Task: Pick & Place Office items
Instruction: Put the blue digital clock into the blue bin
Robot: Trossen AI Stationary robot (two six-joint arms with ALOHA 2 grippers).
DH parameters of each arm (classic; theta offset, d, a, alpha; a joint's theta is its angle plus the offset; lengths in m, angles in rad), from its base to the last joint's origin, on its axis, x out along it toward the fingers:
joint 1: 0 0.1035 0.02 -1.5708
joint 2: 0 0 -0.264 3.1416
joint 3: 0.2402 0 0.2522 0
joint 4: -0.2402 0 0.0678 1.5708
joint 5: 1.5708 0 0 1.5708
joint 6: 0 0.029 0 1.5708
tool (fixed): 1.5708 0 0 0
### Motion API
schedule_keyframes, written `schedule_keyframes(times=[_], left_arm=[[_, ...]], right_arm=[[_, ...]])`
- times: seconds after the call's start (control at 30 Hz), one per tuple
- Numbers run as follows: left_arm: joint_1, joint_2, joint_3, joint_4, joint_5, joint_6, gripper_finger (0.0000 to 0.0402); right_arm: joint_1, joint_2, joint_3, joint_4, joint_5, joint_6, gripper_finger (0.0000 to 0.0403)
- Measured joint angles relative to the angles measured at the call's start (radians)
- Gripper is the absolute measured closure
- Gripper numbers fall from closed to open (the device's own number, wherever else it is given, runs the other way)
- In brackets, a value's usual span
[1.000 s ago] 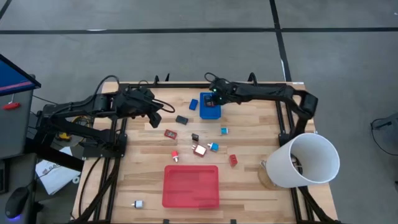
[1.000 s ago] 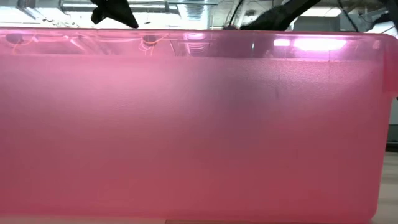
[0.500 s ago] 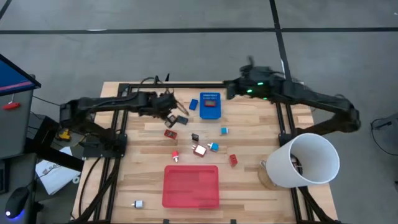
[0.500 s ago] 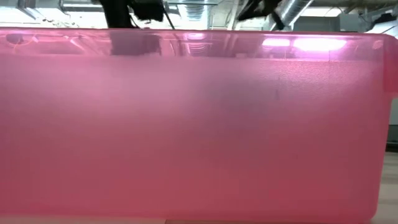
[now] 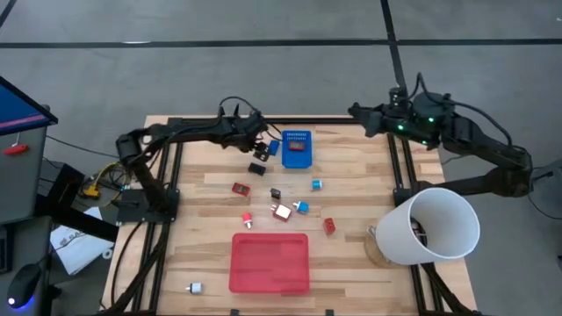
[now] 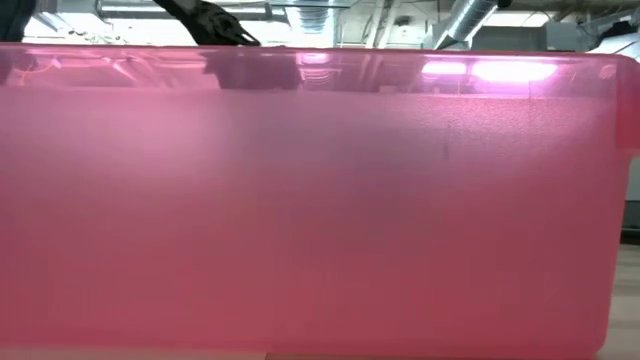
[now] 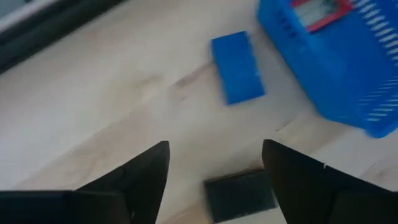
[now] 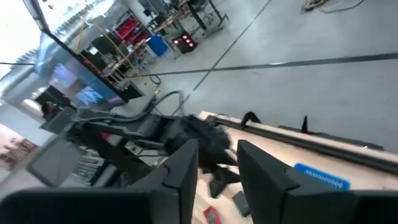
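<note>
Now the left gripper [image 7: 214, 177] is hanging open and empty just above a black item [image 7: 241, 194], with a blue item [image 7: 238, 67] and the blue bin [image 7: 339, 68] just beyond it. Across the table [image 5: 351, 263] the right gripper [image 5: 358, 112] is hovering at the far edge, fingers [image 8: 180, 174] slightly parted, holding nothing. Other items [image 5: 281, 211] are lying scattered mid-table, between bin and red tray [image 5: 269, 262].

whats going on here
Two robot arms are sorting small office items scattered on a wooden table. The left claw is open, hovering over a black piece beside the blue bin, which already holds a red item. The right claw is empty at the table's far right edge. The red tray looks empty.
</note>
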Motion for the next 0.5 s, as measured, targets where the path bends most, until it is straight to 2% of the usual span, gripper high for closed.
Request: schedule_keyframes(times=[0.27,0.5], left_arm=[[0.006,0.164,0.192,-0.089,0.008,-0.075,0.0148],[0.023,0.265,0.239,-0.158,0.056,-0.066,0.0155]], right_arm=[[-0.001,-0.057,0.0,-0.036,0.0,0.015,0.0278],[-0.001,-0.089,0.0,-0.037,0.001,0.016,0.0279]])
